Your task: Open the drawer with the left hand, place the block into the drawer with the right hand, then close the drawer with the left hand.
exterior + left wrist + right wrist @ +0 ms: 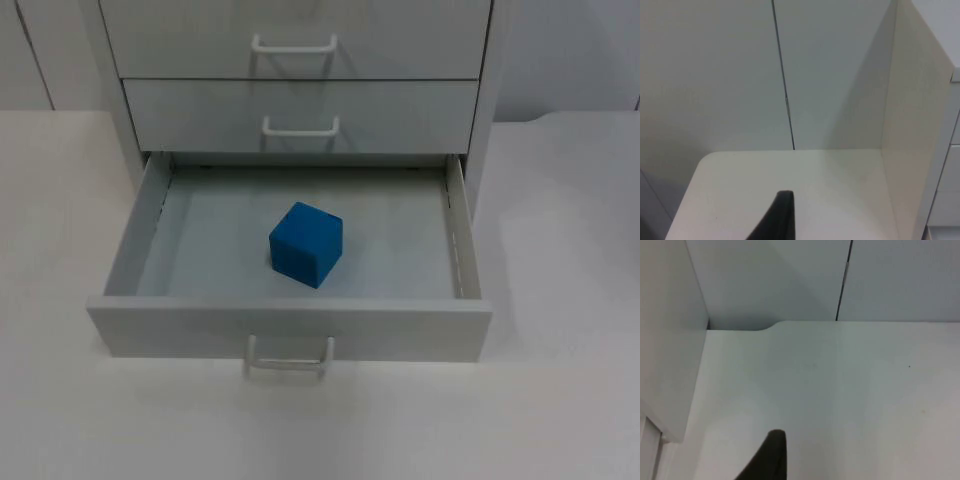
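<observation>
Both grippers are waiting beside the white plastic drawer cabinet [300, 70], left gripper [780, 220] and right gripper [771, 457], and you cannot tell whether either is open or clenched. The blue cube block [306, 244] is sitting mid-floor in the pulled-out bottom drawer [290, 330], so you are facing the closing step. Next, I judge, you are bringing the left gripper to the white loop handle [290, 358] at the drawer's front edge and pushing straight in.

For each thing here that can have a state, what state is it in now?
bottom drawer: pulled open.
blue block: lying inside the bottom drawer, near its middle.
middle drawer: closed.
top drawer: closed.
left gripper: waiting beside the cabinet.
right gripper: over bare table beside the cabinet.
</observation>
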Tool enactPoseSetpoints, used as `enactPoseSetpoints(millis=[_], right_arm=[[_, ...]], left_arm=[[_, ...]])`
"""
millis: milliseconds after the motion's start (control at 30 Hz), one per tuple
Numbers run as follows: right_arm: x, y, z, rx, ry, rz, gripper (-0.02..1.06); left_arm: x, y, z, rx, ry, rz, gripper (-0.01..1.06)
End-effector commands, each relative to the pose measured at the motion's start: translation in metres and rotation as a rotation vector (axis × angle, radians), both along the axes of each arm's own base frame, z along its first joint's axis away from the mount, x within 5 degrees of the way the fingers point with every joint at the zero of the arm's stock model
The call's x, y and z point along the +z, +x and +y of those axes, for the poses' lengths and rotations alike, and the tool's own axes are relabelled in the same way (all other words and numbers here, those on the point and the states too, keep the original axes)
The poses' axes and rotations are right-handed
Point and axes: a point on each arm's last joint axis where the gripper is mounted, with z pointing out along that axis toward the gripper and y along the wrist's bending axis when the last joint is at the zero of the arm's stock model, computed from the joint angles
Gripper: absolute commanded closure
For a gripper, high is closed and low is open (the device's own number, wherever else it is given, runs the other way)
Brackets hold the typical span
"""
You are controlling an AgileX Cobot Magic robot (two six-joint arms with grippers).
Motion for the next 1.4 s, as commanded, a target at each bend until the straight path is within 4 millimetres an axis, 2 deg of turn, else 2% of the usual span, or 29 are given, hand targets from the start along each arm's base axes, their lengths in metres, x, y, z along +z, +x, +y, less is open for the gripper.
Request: enactPoseSetpoints(millis=[0,233,567,700,733,900,933,1100,1133,1267,1367], right_arm=[[0.003,-0.003,-0.002,-0.009,0.001,-0.027,0.0],[0.005,-0.005,-0.002,-0.013,0.007,-0.033,0.0],[0.008,-0.01,-0.002,-0.014,0.007,-0.043,0.0],[0.008,-0.009,-0.002,-0.013,0.01,-0.047,0.0],[0.008,-0.009,-0.002,-0.013,0.01,-0.047,0.0],[0.008,-0.009,-0.001,-0.014,0.013,-0.049,0.0],[0.008,-0.009,-0.001,-0.014,0.013,-0.049,0.0],[0.008,-0.009,-0.001,-0.014,0.013,-0.049,0.0],[0.008,-0.009,-0.001,-0.014,0.013,-0.049,0.0],[0.009,-0.009,-0.001,-0.015,0.019,-0.055,0.0],[0.009,-0.009,-0.001,-0.014,0.019,-0.059,0.0]], left_arm=[[0.0,0.0,-0.001,-0.004,-0.003,-0.002,0.0],[-0.001,0.0,-0.009,-0.044,-0.013,0.007,0.0],[-0.002,-0.004,-0.041,-0.224,0.022,0.022,0.0],[-0.008,-0.004,-0.067,-0.394,0.154,0.034,0.0],[-0.008,-0.004,-0.067,-0.394,0.154,0.034,0.0],[-0.033,0.005,-0.111,-0.647,0.387,0.09,0.0],[-0.033,0.005,-0.111,-0.647,0.387,0.09,0.0],[-0.055,0.002,-0.153,-0.891,0.675,0.076,0.0],[-0.055,0.002,-0.153,-0.891,0.675,0.076,0.0],[-0.076,-0.002,-0.181,-1.063,0.945,0.041,0.0],[-0.093,0.0,-0.193,-1.118,1.011,0.073,0.0]])
